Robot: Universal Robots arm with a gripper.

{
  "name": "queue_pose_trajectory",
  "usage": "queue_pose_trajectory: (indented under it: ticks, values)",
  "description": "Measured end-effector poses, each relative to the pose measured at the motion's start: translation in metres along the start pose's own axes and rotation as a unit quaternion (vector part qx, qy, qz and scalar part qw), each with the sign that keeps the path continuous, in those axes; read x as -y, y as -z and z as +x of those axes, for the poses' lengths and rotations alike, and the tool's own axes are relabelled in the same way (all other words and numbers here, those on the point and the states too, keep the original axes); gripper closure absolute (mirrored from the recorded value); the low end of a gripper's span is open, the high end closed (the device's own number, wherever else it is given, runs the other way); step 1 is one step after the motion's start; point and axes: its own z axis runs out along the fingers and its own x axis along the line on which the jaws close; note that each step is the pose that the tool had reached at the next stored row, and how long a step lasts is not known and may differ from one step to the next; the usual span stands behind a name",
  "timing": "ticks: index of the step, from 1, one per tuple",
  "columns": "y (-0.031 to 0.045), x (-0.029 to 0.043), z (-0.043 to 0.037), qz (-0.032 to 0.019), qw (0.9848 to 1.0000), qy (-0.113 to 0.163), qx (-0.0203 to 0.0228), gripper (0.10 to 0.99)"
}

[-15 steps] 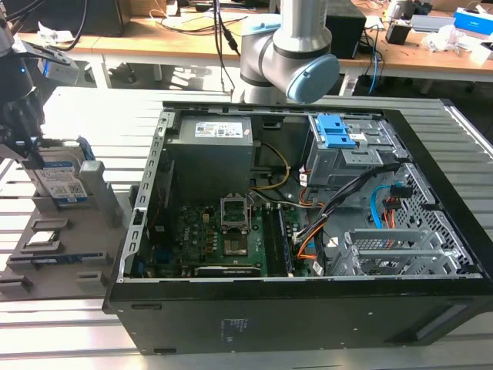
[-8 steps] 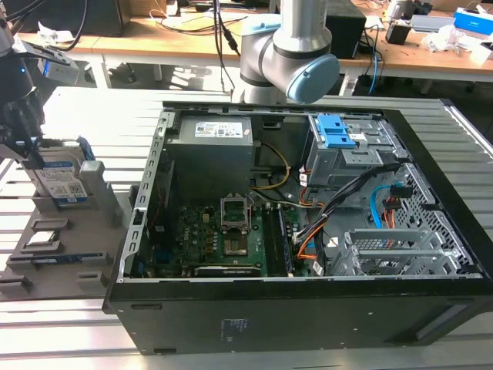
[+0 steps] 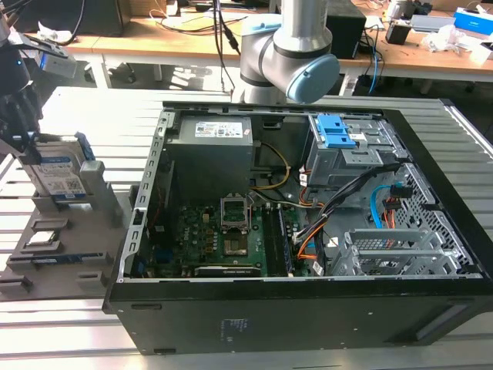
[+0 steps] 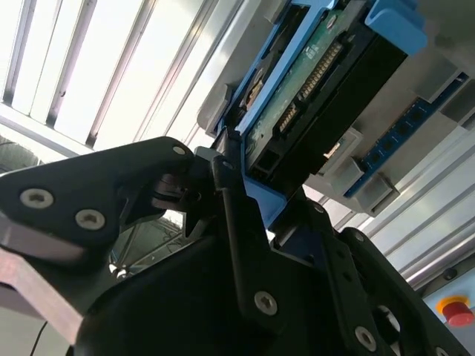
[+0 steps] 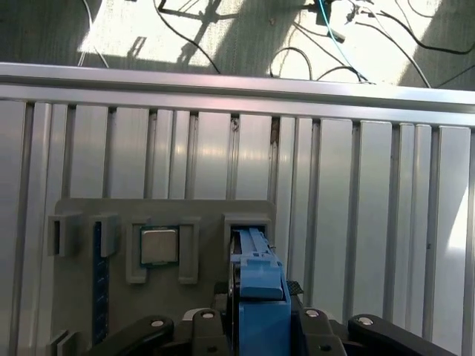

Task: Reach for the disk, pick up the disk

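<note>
The disk (image 3: pixel 60 176) is framed in bright blue and labelled in white and blue. The end effector (image 5: pixel 256 320) is finished in black, the counter (image 3: pixel 100 116) ribbed in silver.

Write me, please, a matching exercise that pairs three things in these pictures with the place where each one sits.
Things:
1. the disk
2. the processor chip
3. the blue bracket

Places:
A. fitted inside the open computer case
B. lying flat in a pocket of the grey holder
C. standing on edge, clamped by the gripper

Pairs: 1-C, 2-B, 3-A.
</note>
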Motion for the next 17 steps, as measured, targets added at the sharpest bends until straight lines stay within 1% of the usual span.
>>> queue_pose_trajectory:
  ticks: [17]
  values:
    - [0.0249, -0.0006, 0.0001, -0.0008, 1.0000, 0.000, 0.0000, 0.718]
